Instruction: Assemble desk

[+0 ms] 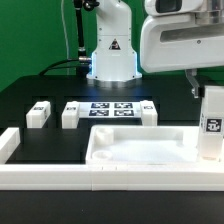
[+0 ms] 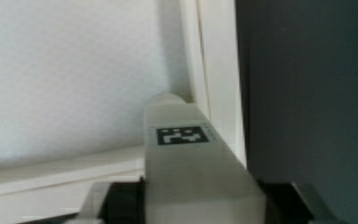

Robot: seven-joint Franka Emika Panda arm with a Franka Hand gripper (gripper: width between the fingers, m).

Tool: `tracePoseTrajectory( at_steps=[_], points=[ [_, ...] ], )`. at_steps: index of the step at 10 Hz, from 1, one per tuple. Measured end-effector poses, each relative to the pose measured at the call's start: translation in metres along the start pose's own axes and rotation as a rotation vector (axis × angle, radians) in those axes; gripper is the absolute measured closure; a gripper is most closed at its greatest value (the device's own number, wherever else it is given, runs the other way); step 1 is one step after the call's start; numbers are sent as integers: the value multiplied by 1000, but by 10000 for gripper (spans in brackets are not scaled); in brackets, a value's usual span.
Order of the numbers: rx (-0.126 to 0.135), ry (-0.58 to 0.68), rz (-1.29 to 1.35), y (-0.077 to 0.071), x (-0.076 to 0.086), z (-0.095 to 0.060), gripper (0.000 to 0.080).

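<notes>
- Tabletop panel (image 1: 140, 150): lies rim-up just beside the claw (image 2: 194, 200); no leg seen fitted (work judged barely begun).
- Claw: pinching one leg (image 1: 212, 122), upright, its tip at the panel's rim (image 2: 204, 70).
- Loose legs (image 1: 72, 114): three lie well apart from the claw, beyond the panel, yet to be fitted.
- Room: rim just beside the held leg; bare black desk (image 2: 318, 100) open on its other side.

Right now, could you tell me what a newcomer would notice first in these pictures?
The gripper holds one leg upright at the exterior view's right, close by the rim of the tabletop. Three more legs lie behind the tabletop, on either side of the marker board.
</notes>
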State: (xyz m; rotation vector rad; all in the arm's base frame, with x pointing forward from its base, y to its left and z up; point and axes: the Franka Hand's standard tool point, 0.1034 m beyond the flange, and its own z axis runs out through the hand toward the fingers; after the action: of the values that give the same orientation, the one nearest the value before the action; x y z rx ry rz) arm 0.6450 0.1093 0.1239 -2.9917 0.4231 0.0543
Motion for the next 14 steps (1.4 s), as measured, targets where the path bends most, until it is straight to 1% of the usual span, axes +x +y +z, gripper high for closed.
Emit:
tracePoseTrajectory(
  at_steps=[3, 4, 5, 6, 8, 9, 10, 11, 12, 13, 14],
  points=[
    [50, 55, 534, -2, 0, 1, 507],
    [75, 55, 696, -2, 1, 1, 507],
    [129, 54, 909, -1, 3, 0, 505],
    [155, 55, 1011, 1, 2, 1, 505],
    [151, 56, 967, -1, 1, 1, 494],
    [149, 59, 917, -1, 1, 1, 275],
    [133, 76, 715, 1, 2, 1, 275],
    [120, 83, 534, 1, 2, 1, 176],
    [77, 70, 358, -4, -4, 3, 158],
    [81, 75, 323, -6, -3, 3, 158],
    [76, 78, 240, -4, -2, 3, 151]
  ],
)
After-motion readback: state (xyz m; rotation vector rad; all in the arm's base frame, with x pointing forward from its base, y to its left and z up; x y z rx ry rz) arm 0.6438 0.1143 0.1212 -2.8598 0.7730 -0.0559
